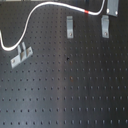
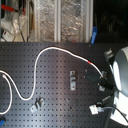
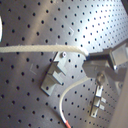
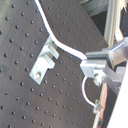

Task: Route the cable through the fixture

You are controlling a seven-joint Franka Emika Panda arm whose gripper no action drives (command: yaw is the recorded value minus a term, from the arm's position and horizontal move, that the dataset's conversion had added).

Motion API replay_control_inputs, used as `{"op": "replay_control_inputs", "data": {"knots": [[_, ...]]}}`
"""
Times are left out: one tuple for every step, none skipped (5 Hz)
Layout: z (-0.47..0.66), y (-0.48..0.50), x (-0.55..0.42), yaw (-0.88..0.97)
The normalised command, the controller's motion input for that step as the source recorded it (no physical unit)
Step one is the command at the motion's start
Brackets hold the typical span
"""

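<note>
While lying across the black perforated board (image 1: pixel 75 90), the cable (image 1: pixel 30 22) runs from the left edge of the first exterior view, arcs up along the top centre, and ends toward the upper right, red band (image 1: pixel 87 10) just left of the gripper (image 1: pixel 113 7). Seen at the top right corner there, only partly in frame. Jaw state: cannot tell from the exterior views. In the first wrist view, metal fingers (image 3: pixel 102 62) close around the cable (image 3: pixel 35 50), apparently clamped on it. Same grip in the second wrist view, cable (image 4: pixel 65 45) entering the fingers (image 4: pixel 97 62).

Three metal clips on the board in the first exterior view: lower left clip (image 1: pixel 21 56) just beside the cable, centre clip (image 1: pixel 70 26) below the cable's arc, right clip (image 1: pixel 105 25) below the gripper. No clip threaded.

In the second exterior view, cable (image 2: pixel 30 75) (image 2: pixel 102 75) looping from the left edge to the gripper at right.
</note>
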Motion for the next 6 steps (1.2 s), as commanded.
{"op": "replay_control_inputs", "data": {"knots": [[0.03, 0.102, 0.035, 0.0], [0.1, 0.021, -0.065, 0.0], [0.32, 0.066, -0.122, 0.37], [0.43, -0.001, 0.003, 0.43], [0.45, -0.321, -0.172, 0.0], [0.33, -0.308, -0.176, -0.25]]}}
